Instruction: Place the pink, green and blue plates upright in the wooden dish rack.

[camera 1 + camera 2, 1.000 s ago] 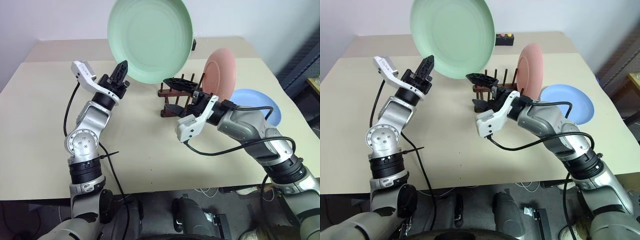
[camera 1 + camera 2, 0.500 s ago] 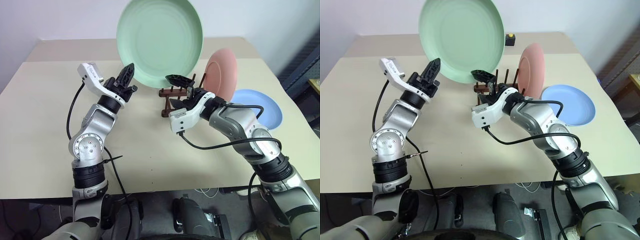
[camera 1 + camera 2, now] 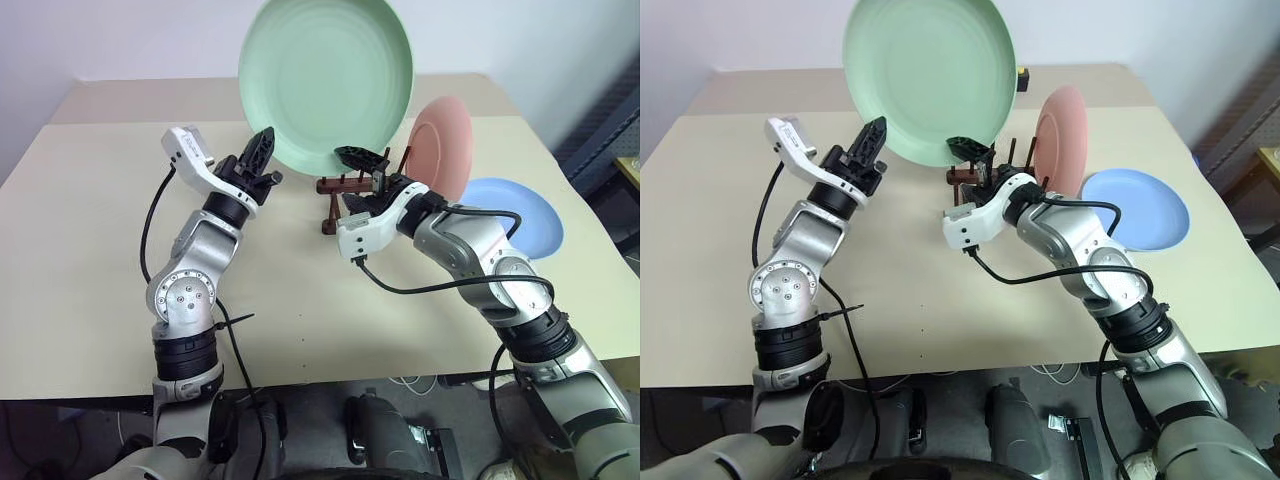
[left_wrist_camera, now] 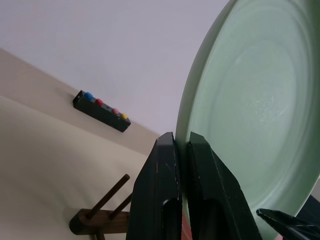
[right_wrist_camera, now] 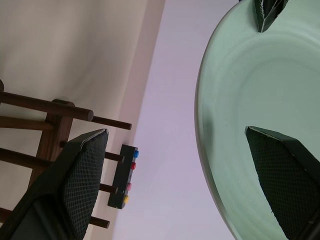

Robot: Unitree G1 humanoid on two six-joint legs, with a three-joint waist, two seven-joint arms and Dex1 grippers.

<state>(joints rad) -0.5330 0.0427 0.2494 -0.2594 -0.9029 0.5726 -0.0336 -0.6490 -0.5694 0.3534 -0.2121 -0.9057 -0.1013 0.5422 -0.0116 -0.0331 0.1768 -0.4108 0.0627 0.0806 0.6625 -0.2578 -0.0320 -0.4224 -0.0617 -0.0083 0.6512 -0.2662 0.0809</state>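
The left gripper (image 3: 262,150) pinches the green plate (image 3: 325,85) by its lower rim, holding it upright in the air above the wooden dish rack (image 3: 352,190), probably so the right gripper (image 3: 362,183), jaws spread wide around the plate's edge, can take it; the pink plate (image 3: 440,147) stands racked, the blue plate (image 3: 515,215) lies flat beside it; no writing is legible

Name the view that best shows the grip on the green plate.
The left wrist view: the left end effector has its fingers clamped on the green plate rim. The head views show most of the plate held up. The right wrist view shows its face between the open right end effector fingers.
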